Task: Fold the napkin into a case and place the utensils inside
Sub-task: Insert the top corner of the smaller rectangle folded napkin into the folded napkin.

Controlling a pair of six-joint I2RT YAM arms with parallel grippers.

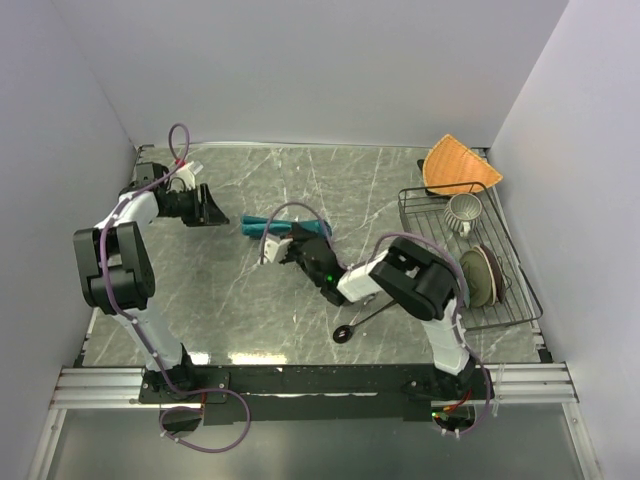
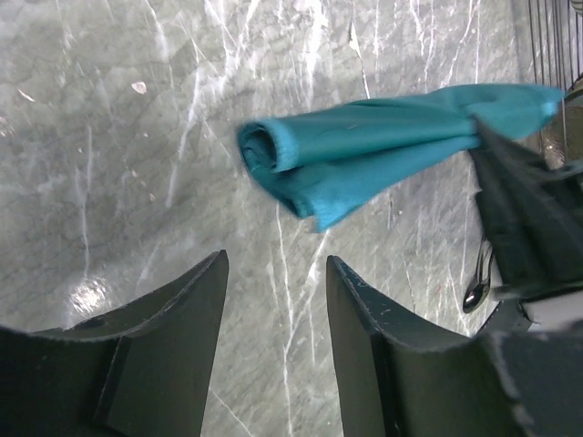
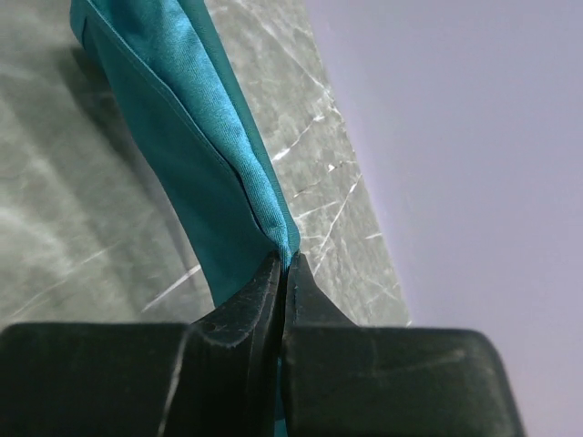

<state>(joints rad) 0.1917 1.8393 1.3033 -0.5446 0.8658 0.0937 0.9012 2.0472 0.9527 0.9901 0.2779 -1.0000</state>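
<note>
The teal napkin (image 1: 262, 226) is held bunched and partly rolled above the marble table, behind the middle. In the left wrist view the napkin (image 2: 364, 146) shows a rolled end toward the left. My right gripper (image 1: 292, 238) is shut on the napkin near the middle of its length, and the cloth (image 3: 182, 118) runs away from its closed fingertips (image 3: 287, 264). My left gripper (image 1: 215, 210) hovers just left of the napkin, open, with only bare table between its fingers (image 2: 278, 273). A dark spoon (image 1: 345, 333) lies near the front, beneath the right arm, also seen as the spoon (image 2: 474, 293) in the left wrist view.
A wire rack (image 1: 405, 215) stands at the right, holding a cup (image 1: 463, 210) and plates (image 1: 480, 275). An orange woven cloth (image 1: 458, 165) sits at the back right corner. White walls enclose the table on three sides.
</note>
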